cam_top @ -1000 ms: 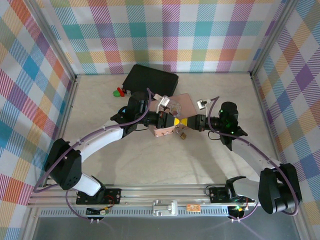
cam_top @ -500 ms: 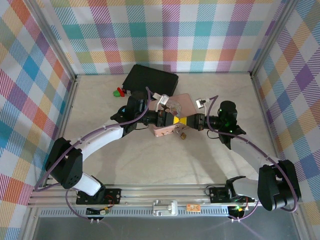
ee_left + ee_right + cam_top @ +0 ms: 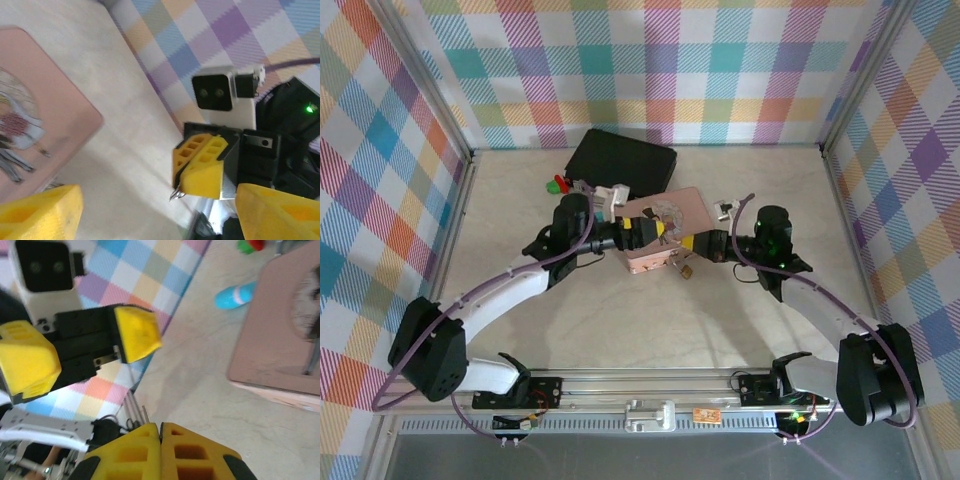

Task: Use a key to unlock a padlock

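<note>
At the flat pink tin point(image 3: 698, 205) both arms meet, the left gripper point(image 3: 658, 230) spreading its blocky yellow fingers wide — the right gripper point(image 3: 686, 244) pinches a slim dull-metal key point(image 3: 175, 195).

The pale table point(image 3: 620, 320) carries a black case point(image 3: 620, 160) at its far edge and small red and green pieces point(image 3: 558, 184) beside the case. A pink tin point(image 3: 692, 205) lies in the middle, with the small padlock point(image 3: 687, 270) just before it.

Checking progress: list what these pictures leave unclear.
Top view: padlock too small to tell whether its shackle is open.
Left wrist view: thin metal tip poking from the shut right pincer, too blurred to call a key.
Right wrist view: pink tin cut off by the edge.
</note>
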You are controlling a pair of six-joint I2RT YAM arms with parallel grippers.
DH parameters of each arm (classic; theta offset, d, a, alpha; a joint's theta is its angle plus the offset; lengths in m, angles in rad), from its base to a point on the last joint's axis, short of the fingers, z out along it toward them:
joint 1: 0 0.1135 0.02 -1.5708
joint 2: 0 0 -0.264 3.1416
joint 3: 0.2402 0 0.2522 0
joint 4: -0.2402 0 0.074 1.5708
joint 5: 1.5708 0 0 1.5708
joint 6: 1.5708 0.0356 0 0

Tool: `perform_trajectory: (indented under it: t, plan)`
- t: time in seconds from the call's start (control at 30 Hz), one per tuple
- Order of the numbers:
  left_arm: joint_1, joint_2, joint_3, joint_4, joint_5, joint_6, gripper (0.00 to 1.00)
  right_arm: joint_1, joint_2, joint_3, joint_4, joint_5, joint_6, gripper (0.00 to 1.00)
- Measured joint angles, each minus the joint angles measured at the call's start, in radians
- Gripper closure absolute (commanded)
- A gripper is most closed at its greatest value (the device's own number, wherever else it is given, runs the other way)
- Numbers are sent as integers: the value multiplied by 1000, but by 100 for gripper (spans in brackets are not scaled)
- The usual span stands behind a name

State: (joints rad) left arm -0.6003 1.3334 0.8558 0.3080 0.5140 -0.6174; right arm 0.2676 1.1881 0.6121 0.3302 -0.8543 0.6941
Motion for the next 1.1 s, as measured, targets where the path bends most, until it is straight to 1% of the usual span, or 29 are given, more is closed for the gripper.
perform_trajectory:
  t: [0.07,0.1,0.17,0.2,0.27,0.33,0.4,0.43,0.53,0.6,0.77,0.8,0.97,1.1]
  plan:
    - [-27,-9,-77,70,-104,-56,26,-32,-2,-26,-24,55,6,100]
    - [-63,-7,-119,92,-178,-82,27,-50,-2,-40,-42,86,8,100]
    - [-154,2,-172,95,-313,-119,36,-81,-9,-69,-76,146,12,100]
    - [-212,15,-188,94,-386,-130,38,-96,-18,-85,-100,177,12,100]
    - [-322,54,-191,94,-521,-149,38,-118,-38,-98,-144,225,11,100]
    - [-409,103,-174,84,-645,-158,35,-134,-70,-101,-189,269,1,100]
    - [-463,169,-133,63,-746,-168,35,-152,-107,-101,-220,298,-8,100]
    - [-476,207,-105,54,-788,-177,35,-162,-131,-103,-233,309,-13,100]
    - [-484,323,-30,50,-879,-209,35,-206,-196,-118,-253,332,-24,100]
    - [-484,397,7,57,-918,-237,34,-231,-229,-130,-262,339,-28,100]
    - [-484,592,69,117,-954,-283,34,-256,-239,-135,-288,321,-35,100]
    - [-485,615,87,126,-979,-283,33,-256,-236,-135,-293,312,-38,100]
    - [-488,689,182,134,-1015,-302,32,-256,-232,-135,-302,293,-45,100]
    - [-488,712,200,145,-1052,-310,37,-256,-222,-142,-278,270,-43,100]
